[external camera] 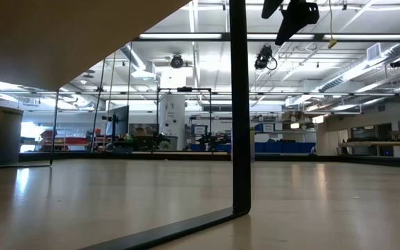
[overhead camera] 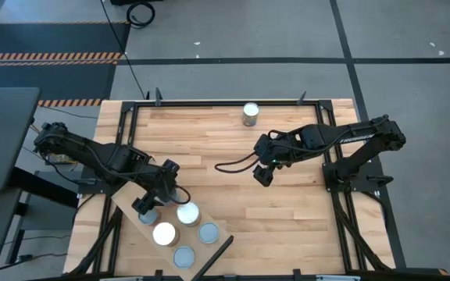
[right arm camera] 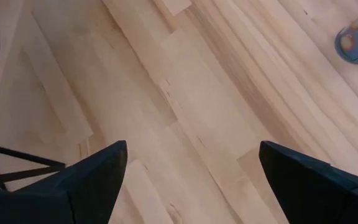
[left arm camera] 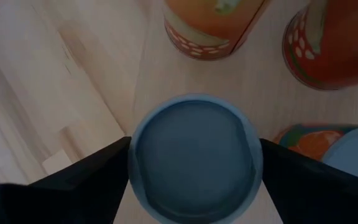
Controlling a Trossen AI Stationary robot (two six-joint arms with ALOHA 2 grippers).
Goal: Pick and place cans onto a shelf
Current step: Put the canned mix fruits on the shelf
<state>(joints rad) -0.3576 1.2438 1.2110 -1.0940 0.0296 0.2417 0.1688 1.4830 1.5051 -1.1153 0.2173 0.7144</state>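
Note:
The shelf [overhead camera: 126, 200] is a pale plank lying slantwise at the table's near left, with a dark bar [overhead camera: 214, 257] at its near end. Several cans stand on it: two white-topped [overhead camera: 188, 213] [overhead camera: 165, 232] and the rest grey-blue [overhead camera: 208, 232] [overhead camera: 183, 256]. My left gripper [overhead camera: 147, 206] hangs open over the shelf's far part, one finger on either side of a grey-blue-topped can [left arm camera: 194, 158] that stands upright on the plank. My right gripper [overhead camera: 264, 173] is open above bare tabletop at mid-right. One more can [overhead camera: 250, 115] stands at the far edge. My left gripper comes at the grey-blue-topped can from above, slanting down. Its fingers [left arm camera: 101, 174] lie close along the can's two opposite sides [left arm camera: 132, 163]. I cannot tell whether they touch it. The can stands on the shelf.
Orange- and red-labelled cans [left arm camera: 210, 28] [left arm camera: 331, 43] stand just beyond the left gripper, and another [left arm camera: 347, 149] is beside it. In the low view the dark bar [external camera: 240, 104] rises like a post. Bare wood lies under the right gripper [right arm camera: 191, 180].

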